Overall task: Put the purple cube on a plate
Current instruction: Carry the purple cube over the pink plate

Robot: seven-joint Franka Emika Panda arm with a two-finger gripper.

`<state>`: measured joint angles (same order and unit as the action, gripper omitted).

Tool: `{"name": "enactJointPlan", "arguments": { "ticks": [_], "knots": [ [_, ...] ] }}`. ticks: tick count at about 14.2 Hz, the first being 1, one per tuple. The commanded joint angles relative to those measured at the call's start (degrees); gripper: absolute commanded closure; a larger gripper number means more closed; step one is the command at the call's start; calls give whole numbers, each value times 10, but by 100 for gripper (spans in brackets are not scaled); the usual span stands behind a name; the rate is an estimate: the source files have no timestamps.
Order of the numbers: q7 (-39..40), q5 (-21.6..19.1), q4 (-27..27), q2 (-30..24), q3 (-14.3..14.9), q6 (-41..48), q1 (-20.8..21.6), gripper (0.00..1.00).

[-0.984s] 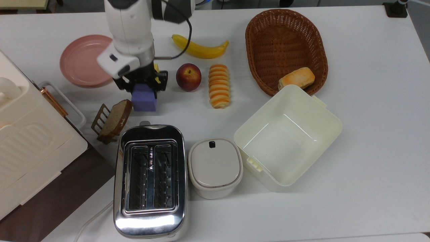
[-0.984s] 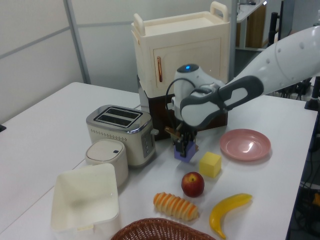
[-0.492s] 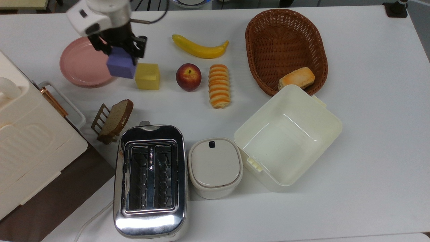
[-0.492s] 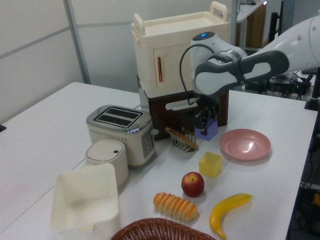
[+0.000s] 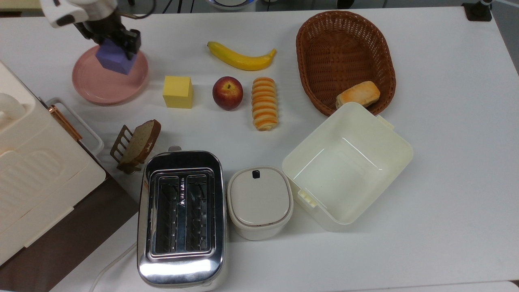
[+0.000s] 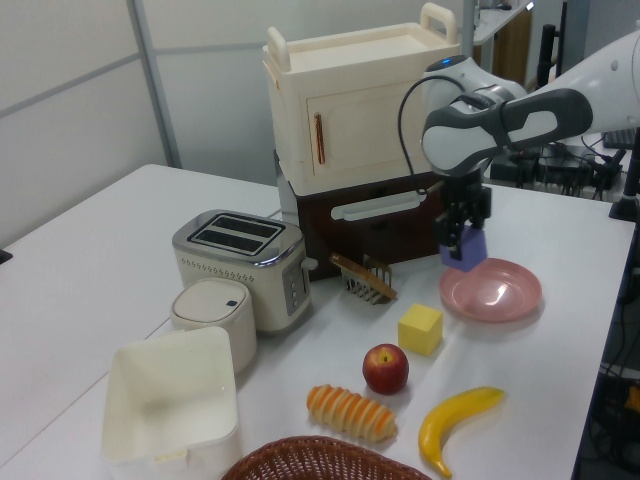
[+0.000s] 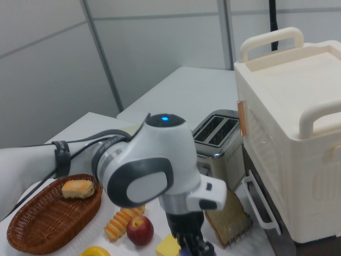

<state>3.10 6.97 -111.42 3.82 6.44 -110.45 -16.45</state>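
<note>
The pincer [image 5: 115, 40] grips the purple cube [image 5: 116, 59], holding it in the air above the pink plate [image 5: 103, 87], which sits near the top view's far left corner of the worktop [image 5: 446, 162]. A yellow cube [image 5: 178, 92] rests just beside the plate.

Gripper [image 5: 114, 42]: we see it has travelled from beside the toast rack toward the top view's upper left, and it now hangs over the plate [image 5: 92, 86], fingers clamped on the purple cube [image 5: 116, 58] as before.
Purple cube: a second ago we had it low by the bread slice; now it is carried above the plate's far side, clear of the surface in the left view.
Yellow cube [image 5: 178, 92]: we now see it fully uncovered, where the arm hid it a second ago.
</note>
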Motion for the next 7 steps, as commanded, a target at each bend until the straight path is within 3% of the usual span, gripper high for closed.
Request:
{"name": "enactJointPlan", "arguments": {
  "ticks": [1, 4, 7],
  "knots": [
    [4, 10, -23, -9, 36, 0, 11, 70],
    [4, 12, -82, -2, 37, -132, 5, 70],
    [5, 13, -100, 8, 44, -183, 5, 70]
  ]
}}
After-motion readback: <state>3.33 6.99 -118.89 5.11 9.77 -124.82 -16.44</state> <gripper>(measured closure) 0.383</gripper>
